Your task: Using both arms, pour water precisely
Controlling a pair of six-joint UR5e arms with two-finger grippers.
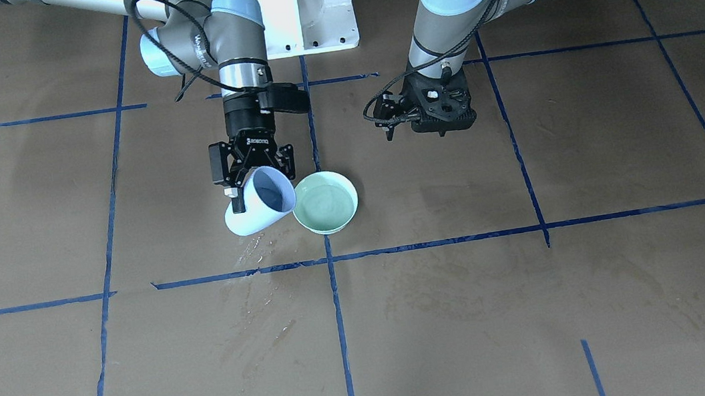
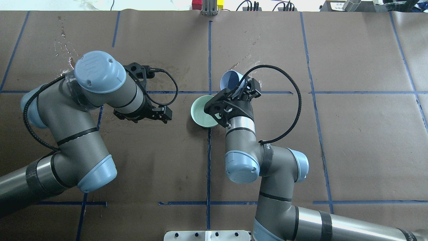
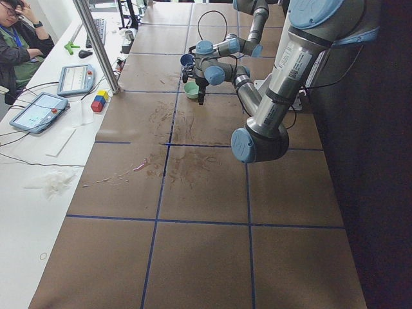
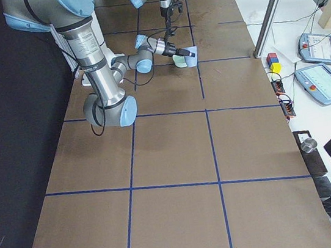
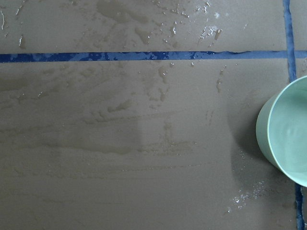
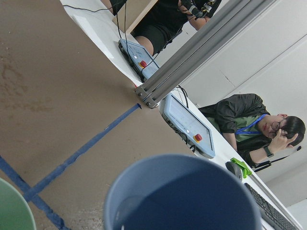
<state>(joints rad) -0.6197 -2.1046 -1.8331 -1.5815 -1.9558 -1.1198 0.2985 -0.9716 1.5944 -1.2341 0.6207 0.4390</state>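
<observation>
My right gripper (image 1: 248, 182) is shut on a pale blue cup (image 1: 260, 202), tilted with its mouth toward a mint green bowl (image 1: 325, 203); the cup's rim is next to the bowl's rim. Water (image 1: 326, 200) lies glossy in the bowl. In the right wrist view the cup (image 6: 187, 196) looks nearly empty inside. In the overhead view the cup (image 2: 230, 78) sits beyond the bowl (image 2: 200, 112), with the right gripper (image 2: 239, 89) over them. My left gripper (image 1: 439, 112) points down to the side of the bowl, apart from it; its fingers are open. The left wrist view shows the bowl (image 5: 286, 136) at its right edge.
Wet patches and drops lie on the brown paper near the cup (image 1: 251, 251) and along the blue tape line (image 5: 120, 56). The white pedestal (image 1: 302, 9) stands at the robot's side. Tablets, coloured blocks (image 3: 98, 102) and a seated person (image 3: 16, 38) are past the table's far edge.
</observation>
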